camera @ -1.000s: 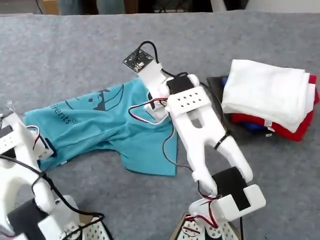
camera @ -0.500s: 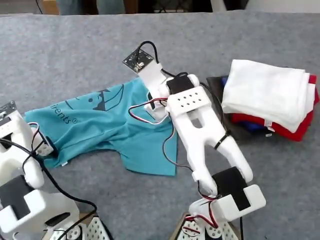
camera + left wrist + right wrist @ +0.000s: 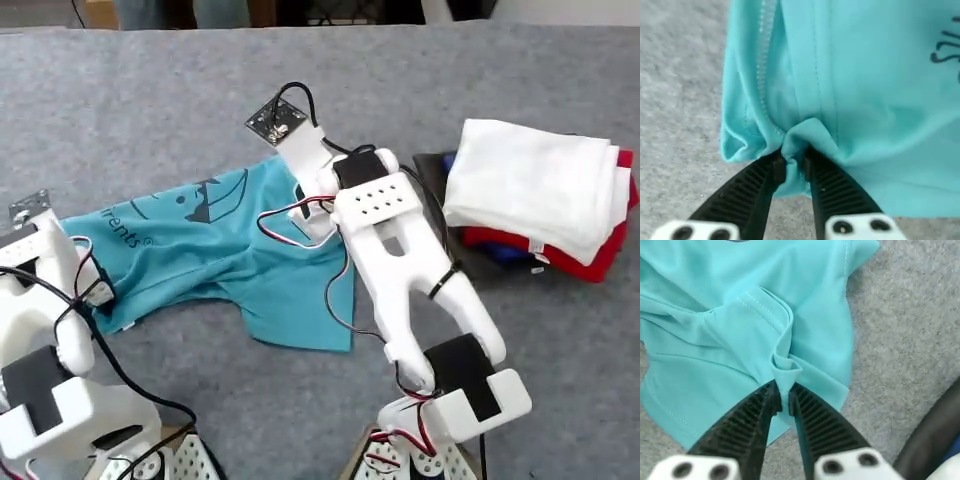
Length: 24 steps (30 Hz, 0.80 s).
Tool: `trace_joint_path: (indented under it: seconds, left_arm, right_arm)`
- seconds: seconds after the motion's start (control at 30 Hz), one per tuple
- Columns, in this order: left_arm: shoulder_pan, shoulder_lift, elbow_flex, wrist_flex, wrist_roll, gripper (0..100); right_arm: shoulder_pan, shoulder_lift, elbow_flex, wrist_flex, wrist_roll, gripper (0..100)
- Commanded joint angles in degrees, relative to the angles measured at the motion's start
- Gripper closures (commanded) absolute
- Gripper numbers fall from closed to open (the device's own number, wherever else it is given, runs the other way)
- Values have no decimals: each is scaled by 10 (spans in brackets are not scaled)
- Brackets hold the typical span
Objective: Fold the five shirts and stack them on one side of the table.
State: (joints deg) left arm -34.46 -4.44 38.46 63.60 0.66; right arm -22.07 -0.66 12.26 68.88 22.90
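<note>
Two-point hold: left gripper (image 3: 794,167) clamped on teal shirt (image 3: 200,250) edge near bench (image 3: 120,100) left edge; right gripper (image 3: 782,395) pinching opposite edge, likely to spread it flat; folded stack (image 3: 540,195) near right edge

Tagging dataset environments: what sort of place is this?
Likely a robotics lab bench: grey felt-covered table, left tool and right tool each pinching the teal shirt, folded shirts stacked at one side.
</note>
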Motion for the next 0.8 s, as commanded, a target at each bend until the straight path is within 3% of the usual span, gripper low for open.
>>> trace_joint_path:
  seconds: [0.0,0.37,0.77]
  left_arm:
    - [7,-7,-36,16,2,909]
    - [32,-157,-47,69,-32,972]
    - [48,-160,-38,69,-34,973]
  right_arm:
    - [-7,-22,0,-6,-1,985]
    - [-7,-22,0,-8,-1,985]
    - [-4,-26,0,-10,2,985]
